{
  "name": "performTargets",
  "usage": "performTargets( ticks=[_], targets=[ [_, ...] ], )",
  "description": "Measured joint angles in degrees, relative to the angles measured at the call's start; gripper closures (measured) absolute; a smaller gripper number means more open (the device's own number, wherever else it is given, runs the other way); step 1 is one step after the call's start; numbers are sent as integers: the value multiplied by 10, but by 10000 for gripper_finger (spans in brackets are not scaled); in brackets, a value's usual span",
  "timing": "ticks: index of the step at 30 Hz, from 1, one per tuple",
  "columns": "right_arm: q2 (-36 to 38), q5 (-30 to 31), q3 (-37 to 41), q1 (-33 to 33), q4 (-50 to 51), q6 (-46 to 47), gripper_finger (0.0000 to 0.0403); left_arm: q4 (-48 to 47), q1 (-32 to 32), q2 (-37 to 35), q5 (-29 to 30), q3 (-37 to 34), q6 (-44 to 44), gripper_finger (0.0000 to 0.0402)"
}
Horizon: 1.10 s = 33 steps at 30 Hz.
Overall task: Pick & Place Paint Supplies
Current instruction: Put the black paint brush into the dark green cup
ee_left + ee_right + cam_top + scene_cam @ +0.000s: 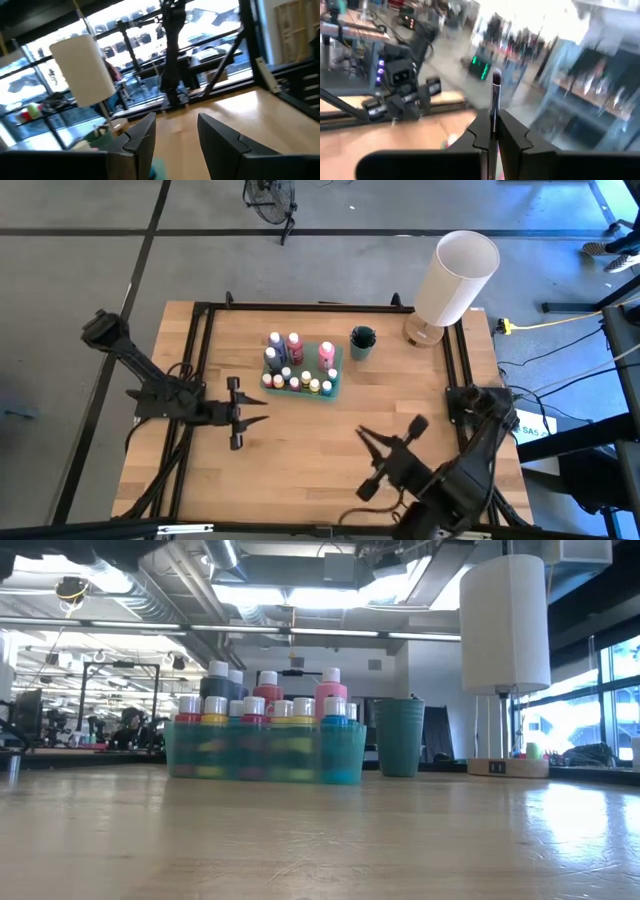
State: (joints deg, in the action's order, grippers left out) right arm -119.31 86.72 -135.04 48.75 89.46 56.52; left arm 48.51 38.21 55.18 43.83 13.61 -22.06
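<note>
Carrying a thin brush (495, 100) in our right tool (366, 437), we hold it pinched tight between the two fingers, the bristle end standing out past the tips in the right wrist view. From above, this tool hangs over the bare wood toward the near right of the surface (300, 450), well apart from the teal cup (362, 342) by the big white cylinder (456, 276). We judge that cup to be the likely home for the brush, though that is only our reading.

To do this well, we want the brush upright before we bring it over the cup's mouth — a slanted handle could catch the rim and tip the cup. We should also keep clear of the teal tray (335, 380), where the white-capped paint bottles (294, 343) stand packed close, just beside the cup.

Our left tool (262, 415) waits over the surface near the tray's left end, fingers partly apart and holding nothing — it should stay out of the right arm's path.
</note>
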Motion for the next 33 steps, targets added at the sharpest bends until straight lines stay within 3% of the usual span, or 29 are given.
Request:
performTargets(
  ticks=[1,4,7,15,21,28,33],
  targets=[
    [4,-22,9,-4,5,78,387,0,-10,0,0,0,-4,261],
    [39,-63,86,-17,-59,2,387,-2,-40,0,-2,0,-16,261],
    [65,-62,147,-36,7,98,387,-8,-74,0,-15,0,-17,261],
    [190,-92,371,-98,5,193,387,-27,-144,-1,-88,1,28,261],
    [298,-94,513,-140,6,283,387,-41,-157,-2,-90,0,33,261],
    [359,-58,624,-225,-19,317,383,-39,-170,-2,-90,0,33,261],
    [358,-51,647,-296,-82,253,383,-38,-178,-2,-79,0,35,261]
  ],
)
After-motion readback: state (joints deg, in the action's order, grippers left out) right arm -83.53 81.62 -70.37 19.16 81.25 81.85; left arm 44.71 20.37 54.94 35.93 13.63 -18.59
